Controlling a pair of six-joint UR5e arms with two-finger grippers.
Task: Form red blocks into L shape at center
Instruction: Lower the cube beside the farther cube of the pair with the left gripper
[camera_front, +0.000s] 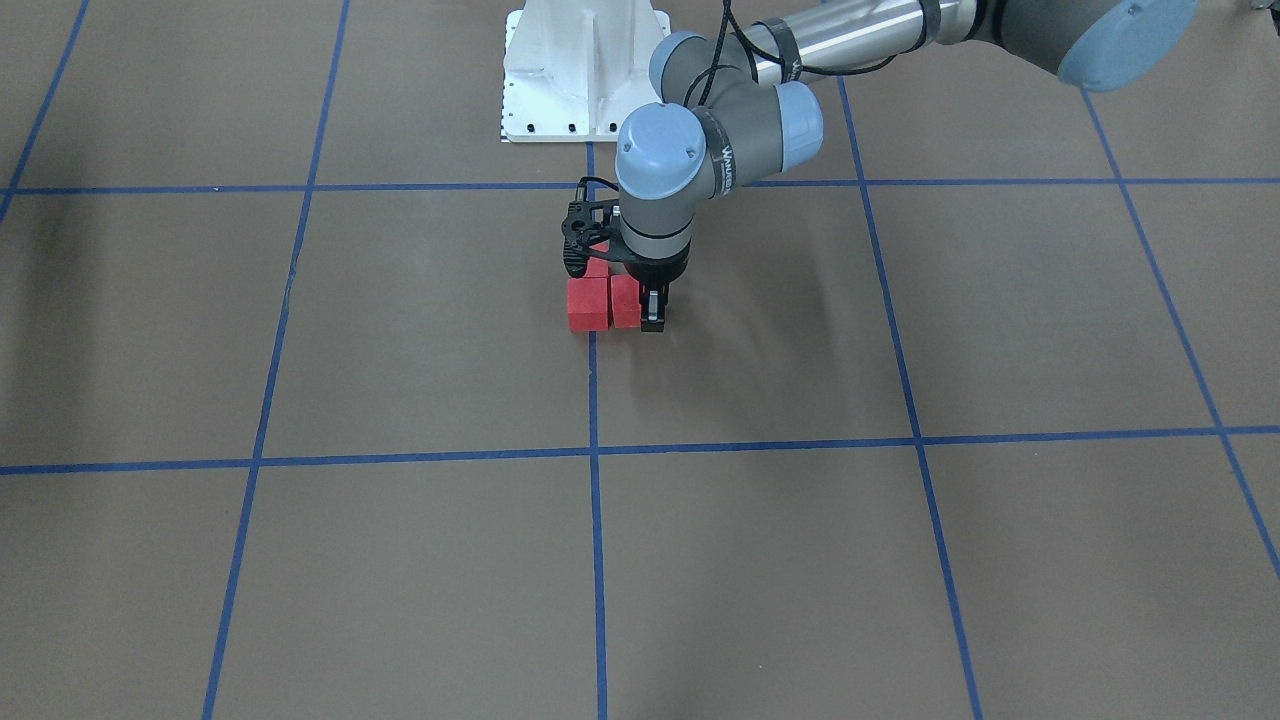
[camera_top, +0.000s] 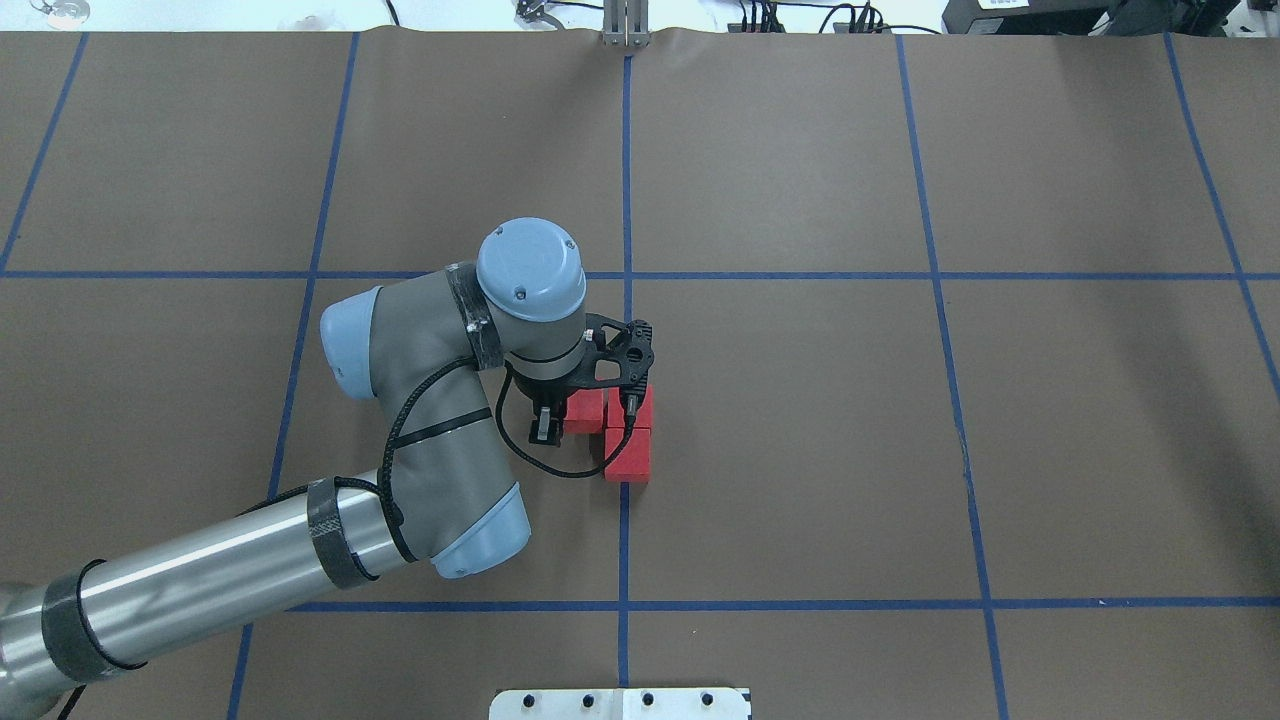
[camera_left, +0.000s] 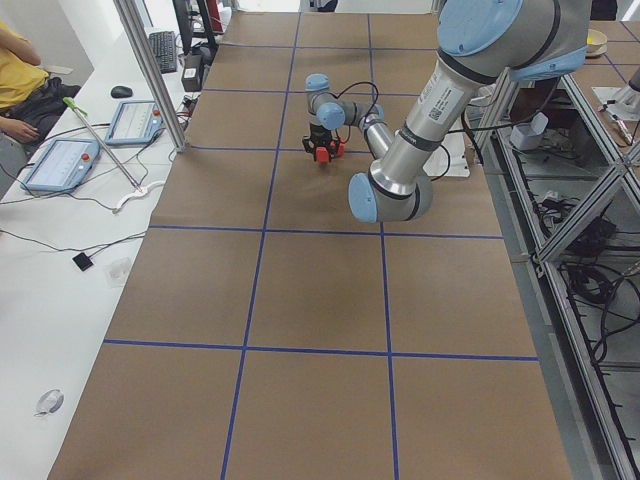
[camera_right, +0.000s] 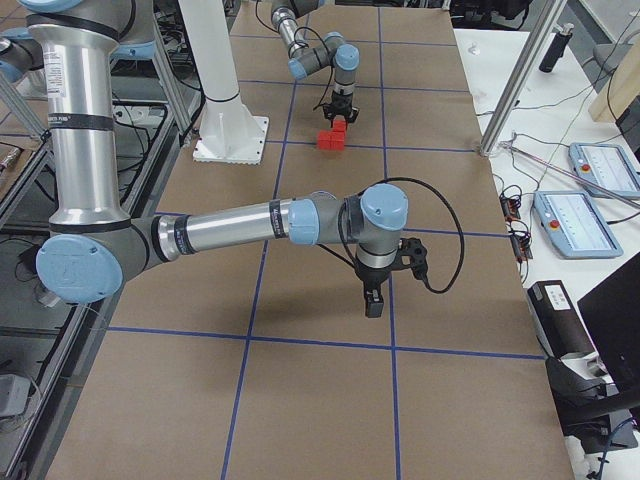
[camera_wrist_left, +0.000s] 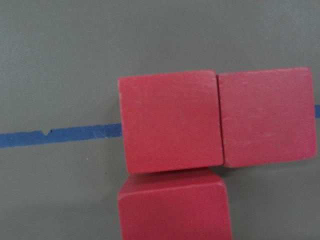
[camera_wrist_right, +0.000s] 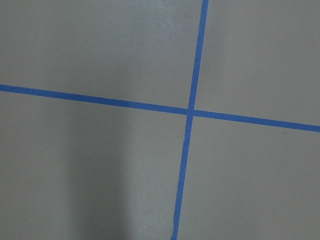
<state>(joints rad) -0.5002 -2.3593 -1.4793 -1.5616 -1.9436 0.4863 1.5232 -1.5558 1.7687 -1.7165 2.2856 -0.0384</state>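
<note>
Three red blocks (camera_top: 628, 458) sit on the brown table (camera_top: 800, 420), close to the middle of the overhead view. They touch each other and make an L: two sit side by side, and one more sits below the right one in that view. A blue line (camera_top: 624, 540) runs up the middle of that picture and goes under the blocks. In the left wrist view, two blocks make a row and one sits under the left one.

The left gripper (camera_top: 543, 425) points down, just left of the blocks in the overhead view. One black finger (camera_front: 652, 310) shows right beside a block. The other finger is hidden, but the pincer is about half open.

The right gripper (camera_right: 374, 300) hangs over the table in the middle of the right side view, well apart from the blocks. Only that view shows it, and its pincer is wide open. Its wrist camera sees a crossing (camera_wrist_right: 190, 111) of blue lines.
</note>
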